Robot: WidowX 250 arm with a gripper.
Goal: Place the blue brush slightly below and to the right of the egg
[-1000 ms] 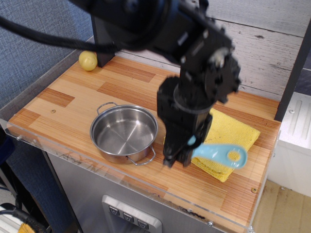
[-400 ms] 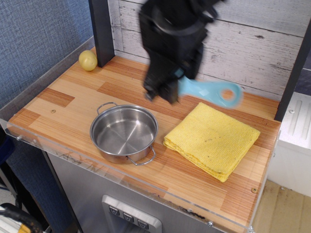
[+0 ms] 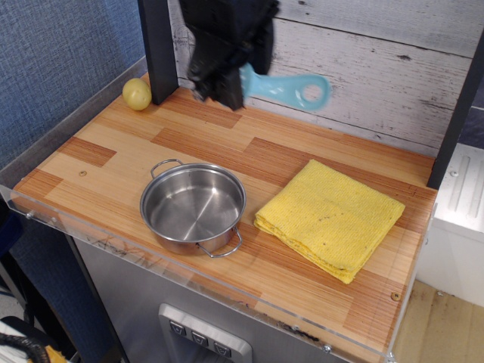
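The gripper is shut on the blue brush and holds it in the air above the back of the wooden table. The light-blue handle sticks out to the right, its oval hole at the end. The brush head is hidden behind the black fingers. The egg, small and pale yellow, lies at the back left corner next to a black post. The gripper is to the right of the egg and above the table.
A steel pot stands at the front middle of the table. A folded yellow cloth lies at the right. A black post stands right of the egg. A plank wall runs along the back.
The gripper has carried the brush from low over the cloth at the front right, up and to the back left, toward the egg.
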